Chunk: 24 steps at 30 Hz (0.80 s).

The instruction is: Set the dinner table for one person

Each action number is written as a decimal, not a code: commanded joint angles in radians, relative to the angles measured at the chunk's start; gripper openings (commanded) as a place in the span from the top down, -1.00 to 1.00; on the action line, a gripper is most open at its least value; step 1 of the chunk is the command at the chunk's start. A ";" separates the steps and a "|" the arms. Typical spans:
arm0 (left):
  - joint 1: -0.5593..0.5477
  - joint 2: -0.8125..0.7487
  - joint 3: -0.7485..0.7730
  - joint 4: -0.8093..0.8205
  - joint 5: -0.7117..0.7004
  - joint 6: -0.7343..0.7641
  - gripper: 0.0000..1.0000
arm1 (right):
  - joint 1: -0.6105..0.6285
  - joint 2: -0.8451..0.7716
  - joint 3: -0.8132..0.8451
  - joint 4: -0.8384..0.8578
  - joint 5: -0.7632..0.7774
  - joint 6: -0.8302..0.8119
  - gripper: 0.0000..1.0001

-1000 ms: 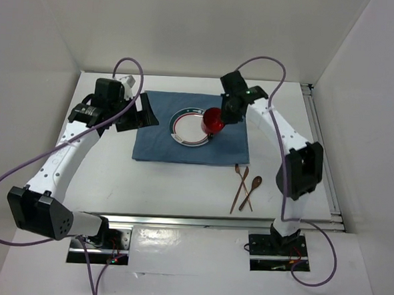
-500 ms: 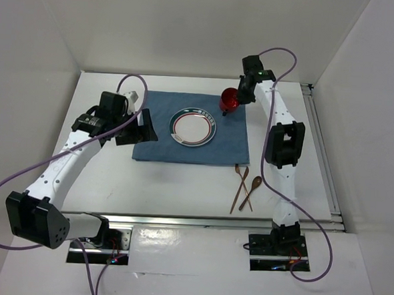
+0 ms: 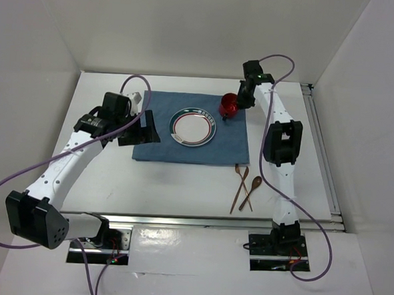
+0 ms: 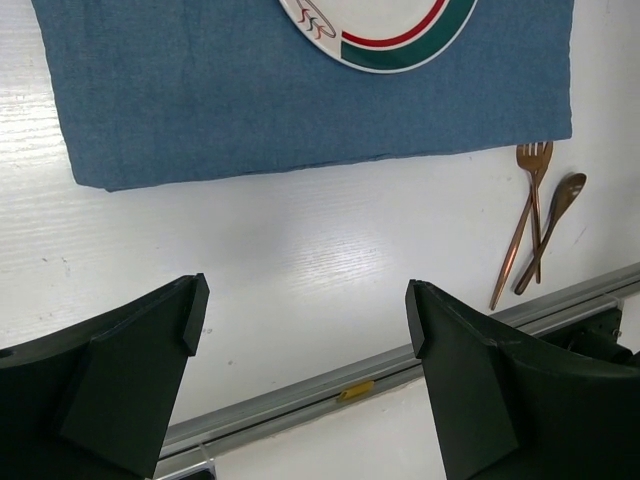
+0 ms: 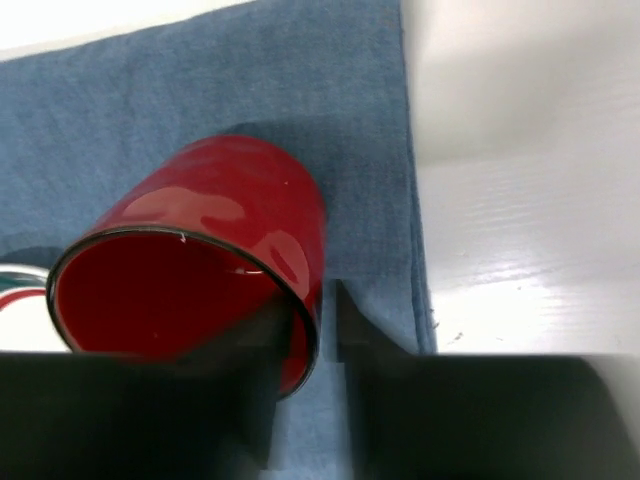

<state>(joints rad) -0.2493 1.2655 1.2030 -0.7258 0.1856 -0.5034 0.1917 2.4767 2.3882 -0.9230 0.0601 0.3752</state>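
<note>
On the white dinner table [image 3: 101,182] lies a blue placemat [image 3: 157,145] with a white plate [image 3: 193,127] rimmed in red and green at its middle. A red cup [image 3: 229,104] stands on the mat's far right corner. My right gripper [image 3: 232,109] straddles the cup's rim [image 5: 200,260]: one finger is inside, the other outside. A sliver of blue cloth shows between the wall and the outer finger [image 5: 350,320]. My left gripper [image 3: 141,127] hangs wide open and empty over the mat's left edge [image 4: 250,100], its jaws [image 4: 305,300] apart above bare table.
Three copper utensils, a fork [image 3: 238,187] and spoon [image 3: 251,191] among them, lie crossed on the table, near and right of the mat. The left wrist view also shows the fork [image 4: 525,215] and spoon [image 4: 555,225]. An aluminium rail [image 3: 212,221] runs along the near edge.
The right arm carried the red cup from above the plate's right side to the mat's far right corner, and its jaws have loosened. The left gripper shifted slightly toward the near edge.
</note>
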 commanded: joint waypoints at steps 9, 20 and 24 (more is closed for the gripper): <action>-0.028 -0.020 0.024 -0.001 -0.044 -0.006 -1.00 | 0.002 -0.253 -0.065 0.091 -0.078 0.011 -0.87; -0.056 0.000 0.043 0.019 -0.064 0.003 -0.91 | 0.022 -0.913 -0.976 0.188 0.020 0.060 -0.64; -0.067 0.000 0.043 0.028 -0.064 0.003 -0.91 | 0.067 -1.175 -1.283 0.133 -0.042 0.187 -0.42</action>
<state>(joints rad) -0.3050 1.2667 1.2064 -0.7300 0.1276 -0.5022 0.2214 1.4078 1.2514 -0.7467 0.0444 0.4587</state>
